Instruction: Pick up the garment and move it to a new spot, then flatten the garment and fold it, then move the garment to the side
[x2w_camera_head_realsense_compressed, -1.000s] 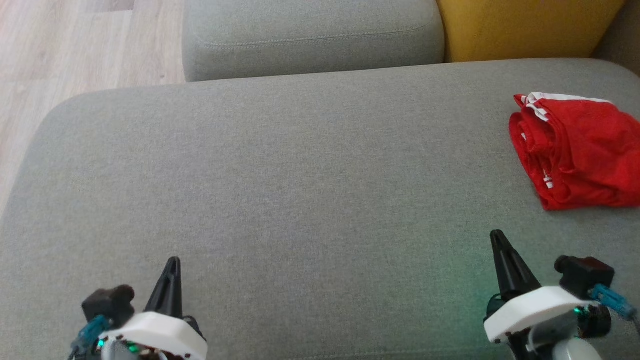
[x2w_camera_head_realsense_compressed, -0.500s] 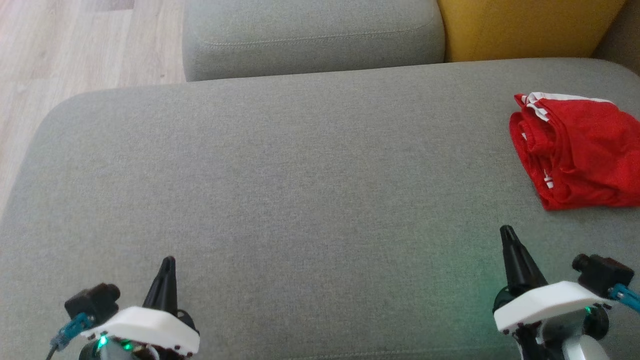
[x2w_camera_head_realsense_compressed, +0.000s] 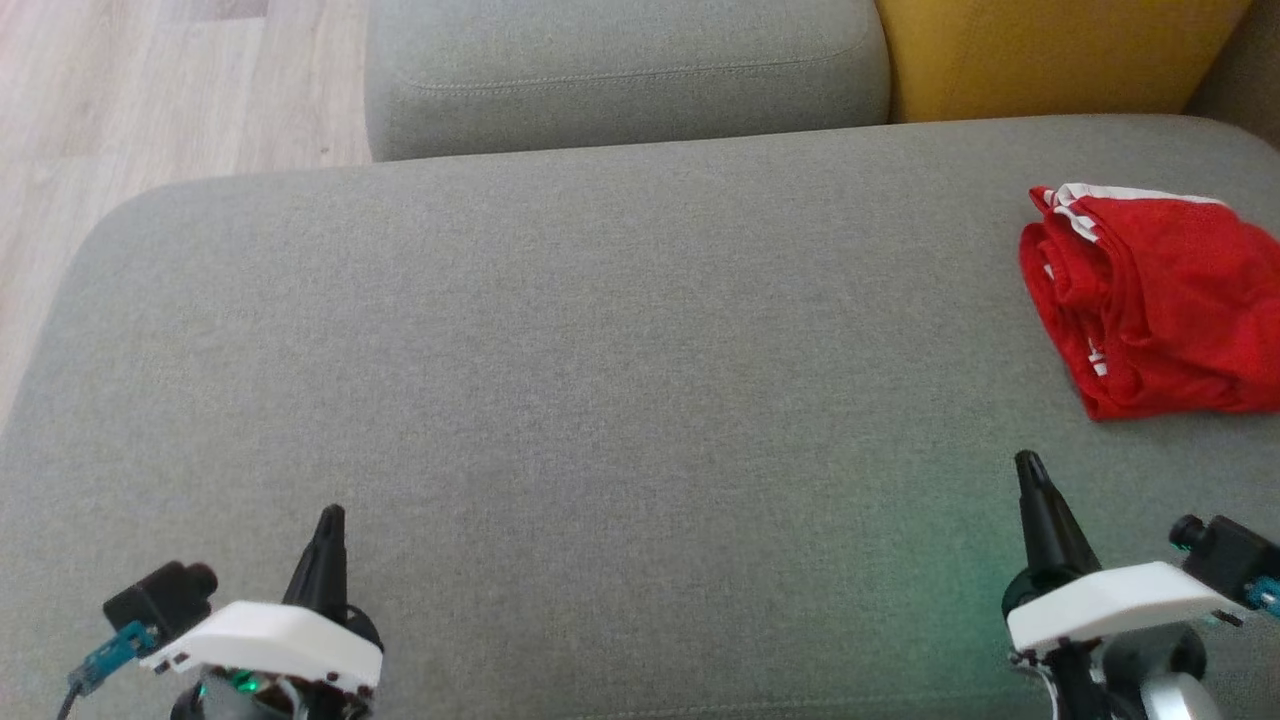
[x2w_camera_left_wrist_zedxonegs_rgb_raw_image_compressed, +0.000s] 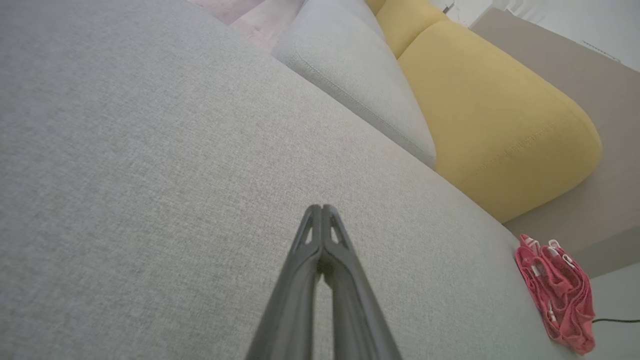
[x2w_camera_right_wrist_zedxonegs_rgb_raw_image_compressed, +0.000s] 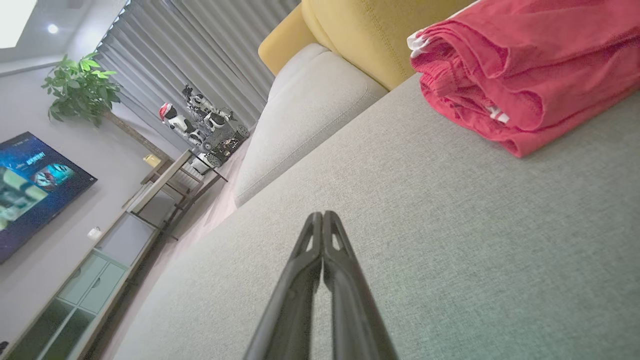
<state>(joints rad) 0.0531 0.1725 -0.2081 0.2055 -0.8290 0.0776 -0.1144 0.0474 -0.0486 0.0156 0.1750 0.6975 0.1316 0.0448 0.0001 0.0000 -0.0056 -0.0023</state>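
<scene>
Legible text, labels, brands, numbers, signs: none. Television screen (x2w_camera_right_wrist_zedxonegs_rgb_raw_image_compressed: 30, 185), far left of the right wrist view: carries a short line of pale lettering near its upper part, too blurred to read. Red garment (x2w_camera_right_wrist_zedxonegs_rgb_raw_image_compressed: 525, 75): small white tab (x2w_camera_right_wrist_zedxonegs_rgb_raw_image_compressed: 498, 115) at a fold, markings not distinguishable.

The broad grey sofa seat (x2w_camera_head_realsense_compressed: 600, 350) is coarse, matt woven cloth. The folded red garment (x2w_camera_head_realsense_compressed: 1150, 300) is thin, finely meshed fabric. The pale plank floor (x2w_camera_head_realsense_compressed: 100, 100) looks like smooth wood.
</scene>
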